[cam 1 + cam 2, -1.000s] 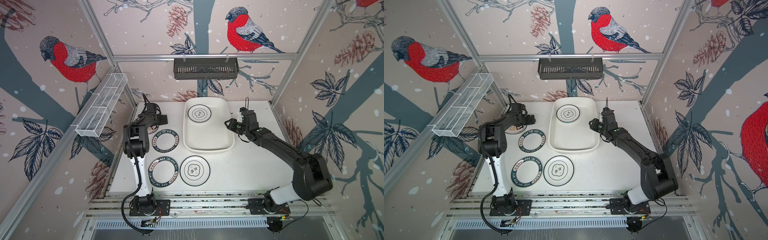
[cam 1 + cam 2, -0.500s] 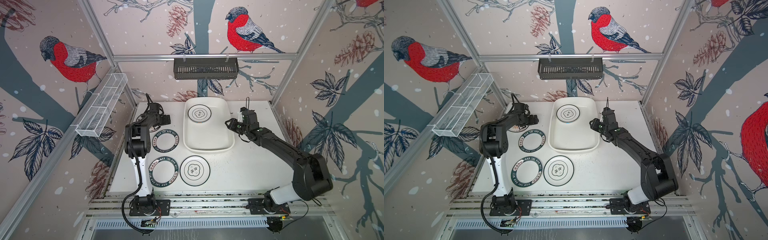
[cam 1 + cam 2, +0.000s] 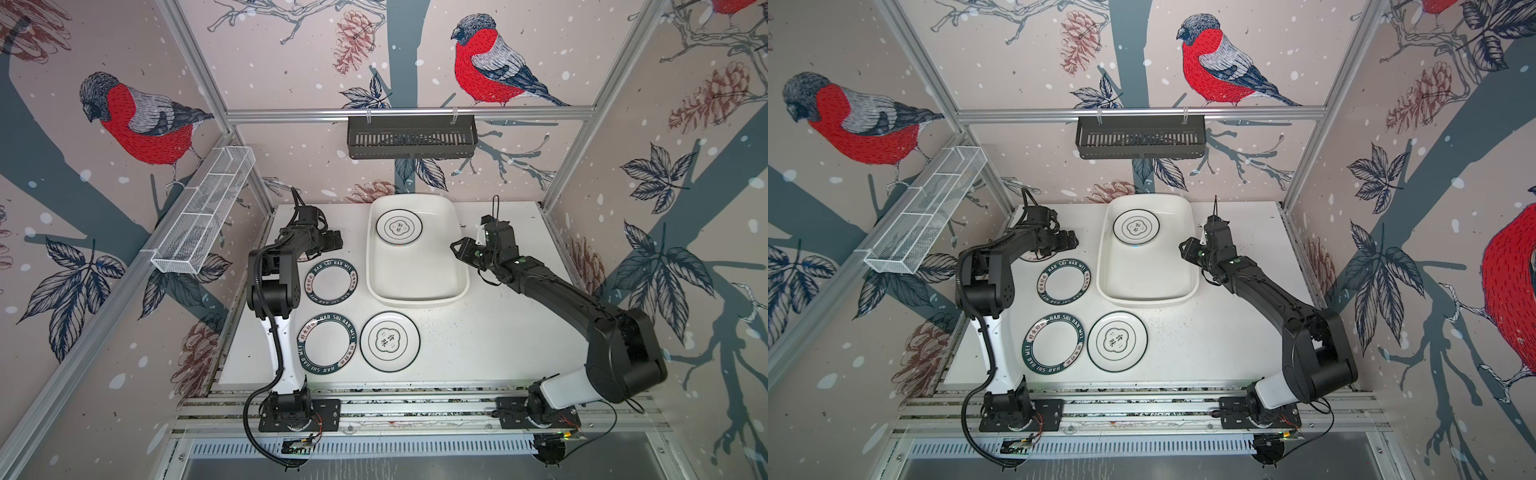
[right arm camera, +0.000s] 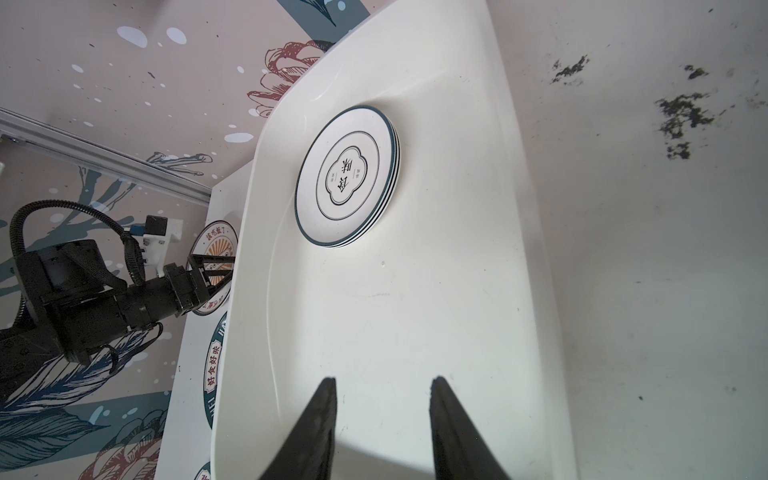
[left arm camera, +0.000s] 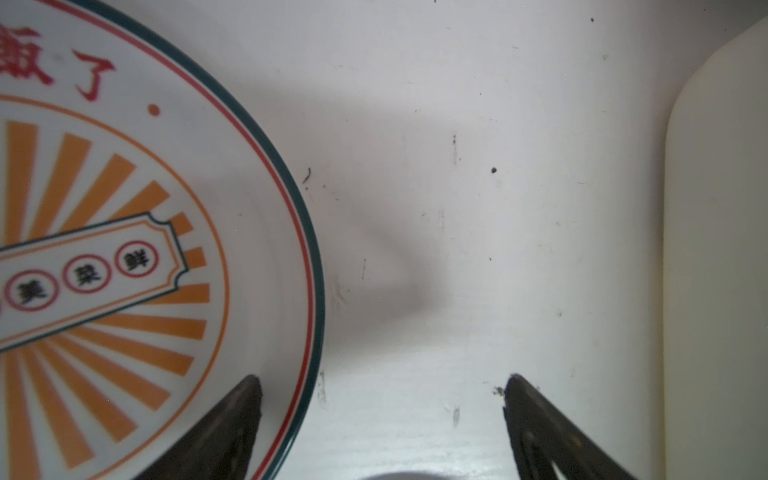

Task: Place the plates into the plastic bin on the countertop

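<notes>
Countertop (image 5: 478, 216) bears the sunburst plate (image 5: 124, 257), its rim within the widely spread left hand (image 5: 380, 380).

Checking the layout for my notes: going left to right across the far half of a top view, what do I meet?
The wire-mesh basket on the side wall → left gripper → plastic bin → right gripper by the bin's right rim.
</notes>
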Available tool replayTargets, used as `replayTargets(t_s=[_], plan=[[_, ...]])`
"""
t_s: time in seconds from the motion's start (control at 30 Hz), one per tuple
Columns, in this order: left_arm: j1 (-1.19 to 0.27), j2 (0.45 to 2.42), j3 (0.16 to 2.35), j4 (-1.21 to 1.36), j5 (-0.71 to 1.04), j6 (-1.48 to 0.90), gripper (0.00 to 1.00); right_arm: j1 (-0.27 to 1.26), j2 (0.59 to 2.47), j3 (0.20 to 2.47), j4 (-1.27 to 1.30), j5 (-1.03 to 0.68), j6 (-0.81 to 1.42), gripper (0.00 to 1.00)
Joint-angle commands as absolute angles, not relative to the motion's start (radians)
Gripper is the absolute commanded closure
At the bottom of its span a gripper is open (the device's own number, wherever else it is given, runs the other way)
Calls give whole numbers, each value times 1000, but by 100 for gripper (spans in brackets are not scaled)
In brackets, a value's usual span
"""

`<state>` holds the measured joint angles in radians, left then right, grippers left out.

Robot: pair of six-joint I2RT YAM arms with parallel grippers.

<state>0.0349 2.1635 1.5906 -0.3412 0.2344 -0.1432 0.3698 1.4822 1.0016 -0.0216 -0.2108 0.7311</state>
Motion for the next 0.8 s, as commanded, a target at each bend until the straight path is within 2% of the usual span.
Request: replayTargets(t_s=[0.0, 0.47, 0.77], plan=[[35, 2151, 1591, -361, 244, -149, 10, 370, 1476, 1001, 4, -220, 735, 61], [52, 2074, 1553, -341, 233, -165, 9, 370, 1460, 992, 5, -220, 736, 61], [105, 2010, 1511, -350, -13, -199, 8, 371, 1465, 990, 18, -227, 741, 61]])
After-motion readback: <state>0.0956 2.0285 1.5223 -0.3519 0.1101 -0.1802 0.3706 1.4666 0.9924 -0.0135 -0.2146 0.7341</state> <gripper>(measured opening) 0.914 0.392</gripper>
